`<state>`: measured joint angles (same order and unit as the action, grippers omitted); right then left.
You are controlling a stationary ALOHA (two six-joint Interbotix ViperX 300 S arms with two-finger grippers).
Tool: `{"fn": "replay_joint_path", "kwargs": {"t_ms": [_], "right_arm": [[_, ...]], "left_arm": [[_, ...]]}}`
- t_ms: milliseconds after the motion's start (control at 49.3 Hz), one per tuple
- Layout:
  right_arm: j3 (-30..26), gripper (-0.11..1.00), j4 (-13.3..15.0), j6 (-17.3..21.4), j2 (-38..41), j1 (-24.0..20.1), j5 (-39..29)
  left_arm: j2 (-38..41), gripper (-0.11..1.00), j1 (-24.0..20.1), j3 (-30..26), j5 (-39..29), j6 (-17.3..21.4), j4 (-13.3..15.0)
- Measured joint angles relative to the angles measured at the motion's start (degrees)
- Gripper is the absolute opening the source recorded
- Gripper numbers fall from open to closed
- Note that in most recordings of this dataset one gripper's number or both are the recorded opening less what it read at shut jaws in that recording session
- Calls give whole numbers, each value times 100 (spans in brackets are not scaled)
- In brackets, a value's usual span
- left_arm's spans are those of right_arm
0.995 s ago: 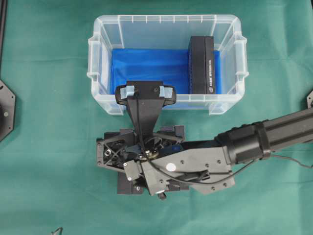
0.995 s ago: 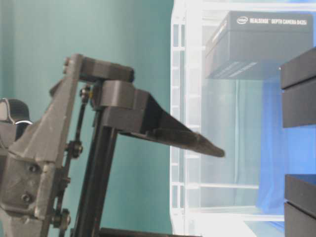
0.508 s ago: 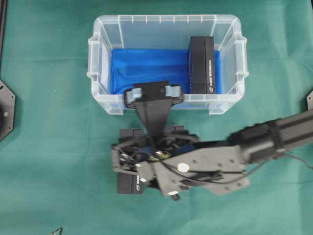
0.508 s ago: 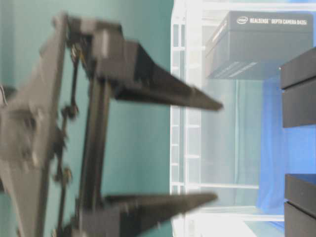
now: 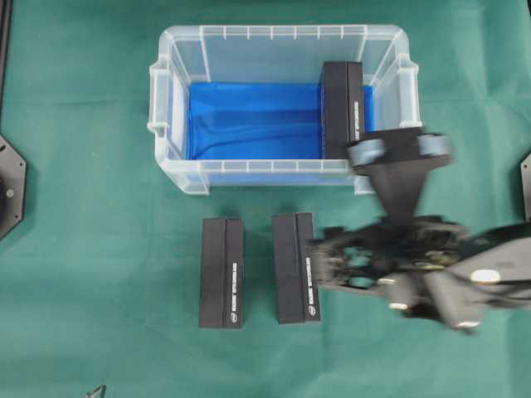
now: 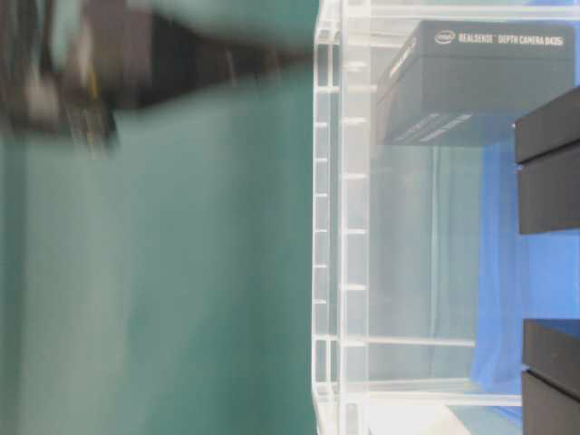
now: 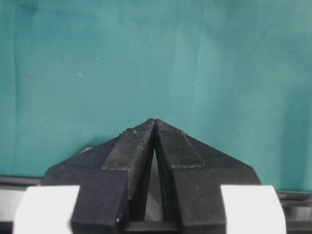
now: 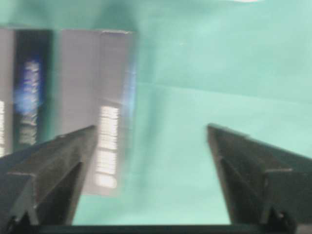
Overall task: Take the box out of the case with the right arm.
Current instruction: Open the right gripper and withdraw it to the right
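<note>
box [image 5: 343,109]: inside case [image 5: 174,124], right end | right fingers [image 8: 68,161]: spread wide, empty, outside case

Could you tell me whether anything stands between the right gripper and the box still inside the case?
Only the case's near wall. The open right gripper is outside over the cloth, while the box stands inside at the right end; from above, part of the gripper covers its near right corner.

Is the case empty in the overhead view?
No, one black box stands inside the case, against its right end on the blue lining.
</note>
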<state>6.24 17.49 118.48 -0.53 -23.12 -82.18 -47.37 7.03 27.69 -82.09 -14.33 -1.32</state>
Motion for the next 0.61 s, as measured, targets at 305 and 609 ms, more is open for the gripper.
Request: {"fn": "replay_joint_path", "kwargs": {"t_ms": [305, 609], "right_arm": [[1828, 91, -9, 844, -1846, -756, 18], [2347, 91, 88, 914, -2610, -879, -105]], "left_arm": [[-79, 2, 0, 9, 0, 18, 0], [-97, 2, 0, 26, -9, 18, 0]]}}
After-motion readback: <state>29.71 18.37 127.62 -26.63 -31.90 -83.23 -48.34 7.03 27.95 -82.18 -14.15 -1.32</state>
